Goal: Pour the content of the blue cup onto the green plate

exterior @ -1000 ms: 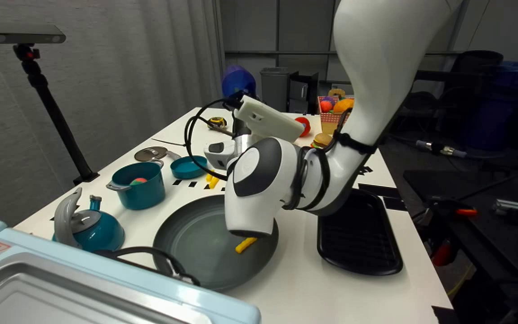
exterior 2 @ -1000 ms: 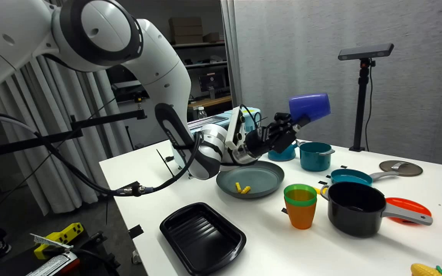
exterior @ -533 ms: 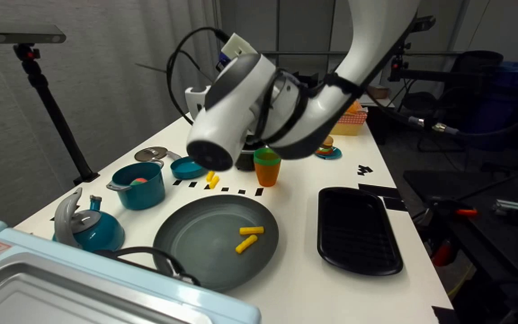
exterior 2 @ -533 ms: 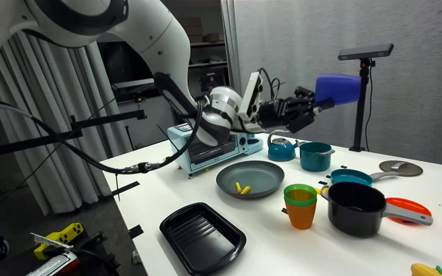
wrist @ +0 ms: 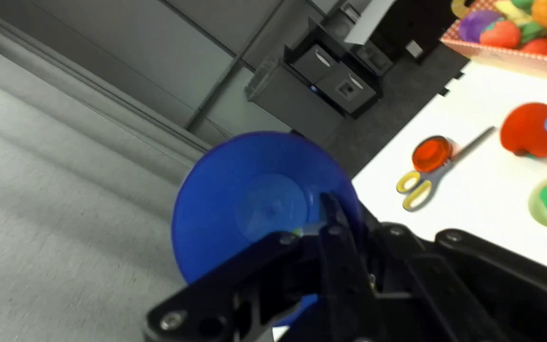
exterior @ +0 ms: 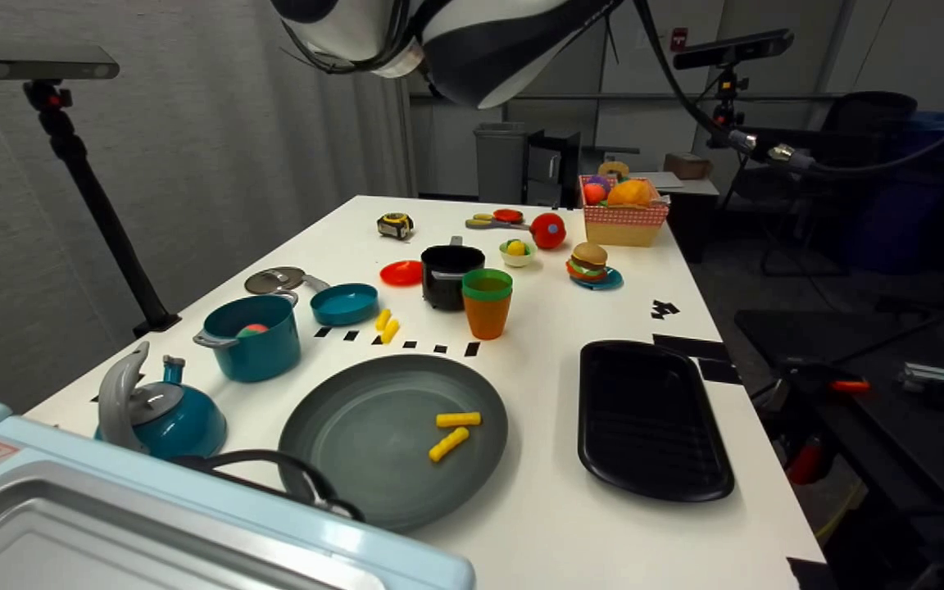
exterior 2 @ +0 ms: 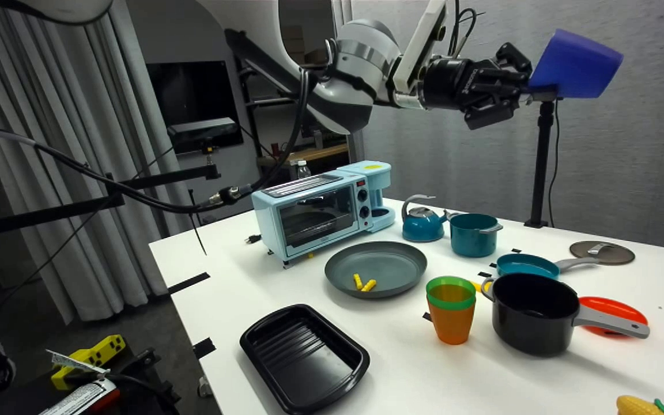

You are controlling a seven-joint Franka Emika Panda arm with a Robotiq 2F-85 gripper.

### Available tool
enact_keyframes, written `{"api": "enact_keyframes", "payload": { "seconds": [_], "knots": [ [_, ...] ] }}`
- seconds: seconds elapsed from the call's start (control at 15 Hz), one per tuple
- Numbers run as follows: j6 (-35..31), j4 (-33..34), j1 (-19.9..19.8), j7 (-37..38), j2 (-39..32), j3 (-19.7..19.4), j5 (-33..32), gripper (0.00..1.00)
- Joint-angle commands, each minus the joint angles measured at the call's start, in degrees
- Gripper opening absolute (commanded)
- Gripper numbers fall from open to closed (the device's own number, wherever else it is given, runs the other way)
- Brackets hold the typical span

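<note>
On the green plate (exterior: 374,471), toward the edge facing the black tray (exterior: 652,422), lie two yellow pieces (exterior: 449,443); your gripper (exterior 2: 541,92) pinches the blue cup (exterior 2: 577,63) by its wall

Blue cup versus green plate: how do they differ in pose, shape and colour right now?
The blue cup is held in the air by the gripper, tipped on its side; the green plate lies flat on the table. The blue cup is deep and narrow, the green plate shallow and wide. The blue cup is vivid blue, the green plate dull grey-green. Both have round rims.
</note>
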State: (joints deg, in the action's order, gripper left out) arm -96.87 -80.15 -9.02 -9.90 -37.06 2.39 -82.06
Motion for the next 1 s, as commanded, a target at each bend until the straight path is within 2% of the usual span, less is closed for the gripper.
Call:
{"api": "enact_keyframes", "payload": {
  "seconds": [0.0,0.07,0.33,0.73,0.93],
  "knots": [
    [-5.1,-0.7,0.5,0.0,0.3,0.6,10.1,0.02],
    [-7.9,-2.6,-0.4,-1.1,2.9,0.5,12.6,0.02],
    [-16.1,-6.3,1.0,0.0,4.3,1.5,21.6,0.02],
    [-29.3,-12.4,0.6,-3.5,4.9,2.3,37.4,0.02],
    [-32.3,-15.3,0.8,-6.1,4.7,1.6,44.4,0.02]
  ]
}}
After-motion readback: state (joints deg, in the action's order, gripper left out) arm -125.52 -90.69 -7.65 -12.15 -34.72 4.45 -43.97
